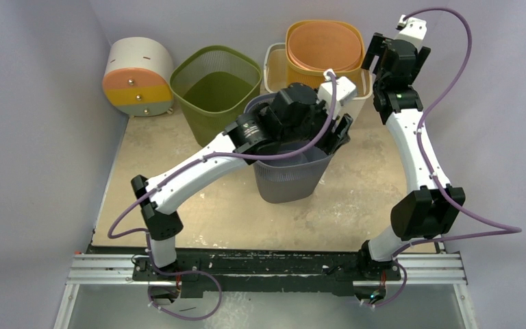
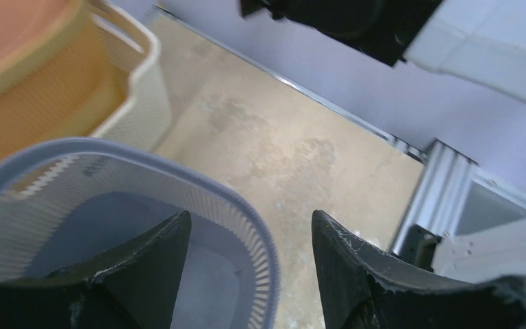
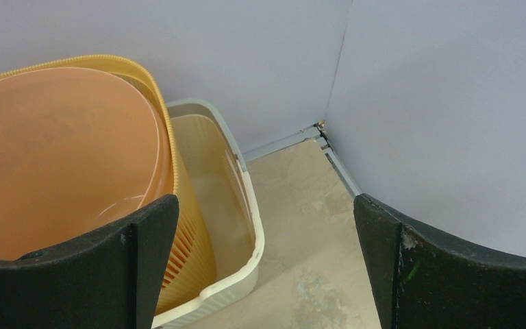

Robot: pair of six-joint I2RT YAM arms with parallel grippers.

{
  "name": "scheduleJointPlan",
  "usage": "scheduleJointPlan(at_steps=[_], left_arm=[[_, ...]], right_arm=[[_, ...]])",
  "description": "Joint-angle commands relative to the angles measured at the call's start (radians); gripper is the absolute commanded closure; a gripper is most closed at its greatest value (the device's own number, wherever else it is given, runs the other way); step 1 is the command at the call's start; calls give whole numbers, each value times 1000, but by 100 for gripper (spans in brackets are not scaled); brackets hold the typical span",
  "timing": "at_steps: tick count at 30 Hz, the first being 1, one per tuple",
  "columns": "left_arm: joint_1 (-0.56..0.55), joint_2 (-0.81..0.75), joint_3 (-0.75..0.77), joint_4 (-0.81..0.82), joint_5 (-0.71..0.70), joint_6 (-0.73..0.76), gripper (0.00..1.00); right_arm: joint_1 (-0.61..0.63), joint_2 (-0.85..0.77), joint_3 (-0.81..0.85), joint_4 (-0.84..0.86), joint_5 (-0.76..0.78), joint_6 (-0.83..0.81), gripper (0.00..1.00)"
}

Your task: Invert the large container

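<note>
Grey basket (image 1: 291, 179) stood upright, mouth up, mid-counter (image 1: 370, 185), just in front of the cream basket (image 3: 246, 233). Not flipped yet.

Left fingers (image 1: 340, 136) were spread apart and straddling the grey rim on its right side. In the left wrist view, one finger was inside the basket and the other outside, with the rim running between them and nothing pinched. I read that as letting go of the rim: the fingers were opening and the arm was moving away, leaving the basket standing as it was.

Right fingers (image 1: 377, 49) were also apart, holding nothing. They hung over the back right corner above the cream basket and the orange tub (image 3: 61, 157) nested in it. I judged that arm parked out of the way.

Green basket (image 1: 216, 89) sat near the grey one at back left, while toward the near edge the counter was bare. The mesh wall looked thin, so it may flex under a pinch.
</note>
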Motion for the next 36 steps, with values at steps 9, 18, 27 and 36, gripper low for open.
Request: scheduleJointPlan(at_steps=[9,18,27,36], left_arm=[[401,-266,-245,199,-491,-108,39],[562,-361,-341,74,-786,-267,43],[576,-445,-465,-59,-900,-561,40],[649,-454,-655,99,-680,-710,39]], right_arm=[[-4,-6,17,7,-19,14,0],[-3,20,28,-12,-35,26,0],[-4,66,61,-32,-71,40,0],[-4,71,64,-37,-76,46,0]])
